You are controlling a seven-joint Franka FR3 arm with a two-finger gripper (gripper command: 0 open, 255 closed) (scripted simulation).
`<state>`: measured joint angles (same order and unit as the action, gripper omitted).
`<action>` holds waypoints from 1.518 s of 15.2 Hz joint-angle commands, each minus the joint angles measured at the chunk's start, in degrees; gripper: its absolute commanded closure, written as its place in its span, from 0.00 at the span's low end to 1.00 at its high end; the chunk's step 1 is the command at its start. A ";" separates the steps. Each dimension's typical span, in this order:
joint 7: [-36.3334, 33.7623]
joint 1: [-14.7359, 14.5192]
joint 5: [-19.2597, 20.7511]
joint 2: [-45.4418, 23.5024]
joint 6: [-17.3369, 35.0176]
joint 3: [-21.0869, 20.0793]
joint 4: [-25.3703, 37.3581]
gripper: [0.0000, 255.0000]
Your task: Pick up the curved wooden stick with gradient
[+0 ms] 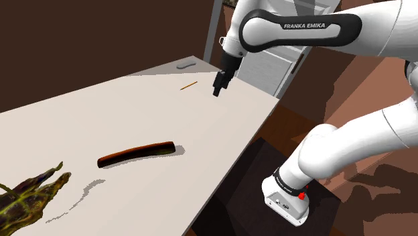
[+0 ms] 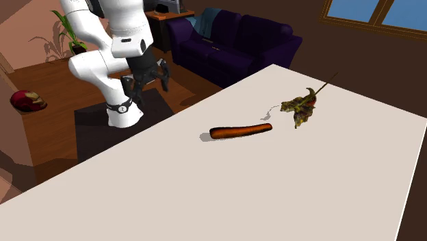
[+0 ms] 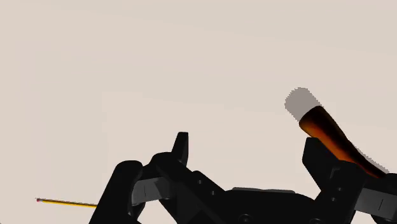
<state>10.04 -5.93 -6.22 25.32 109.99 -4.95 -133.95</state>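
Observation:
The curved stick (image 1: 137, 153), dark brown grading to orange-red, lies flat on the pale table (image 1: 100, 114). In the second exterior view the stick (image 2: 239, 131) rests mid-table. My black gripper (image 1: 218, 88) hangs in the air above the table's far side, well away from the stick. Its fingers stand apart and hold nothing (image 2: 146, 85). Through the wrist camera, one end of the stick (image 3: 327, 130) pokes out beside one finger (image 3: 321, 159), partly hidden by it; the gripper (image 3: 248, 147) is open over bare tabletop.
A leafy green-brown twig (image 1: 30, 194) lies past the stick, near the table's end (image 2: 301, 106). A thin pencil-like rod (image 1: 189, 85) and a small grey item (image 1: 185, 66) sit close to the gripper. A purple sofa (image 2: 233, 41) stands beyond the table.

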 commanded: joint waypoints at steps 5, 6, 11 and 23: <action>3.02 -3.27 -0.54 -10.75 6.74 -3.13 3.83 0.00; 3.50 -3.76 -0.50 -12.53 7.70 -3.65 4.61 0.00; 5.59 -6.11 0.30 -21.40 11.88 -6.24 9.03 0.00; 8.73 -12.68 6.17 -42.30 17.86 -11.41 22.78 0.00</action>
<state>18.56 -17.92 -0.68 -15.27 127.33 -15.98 -112.25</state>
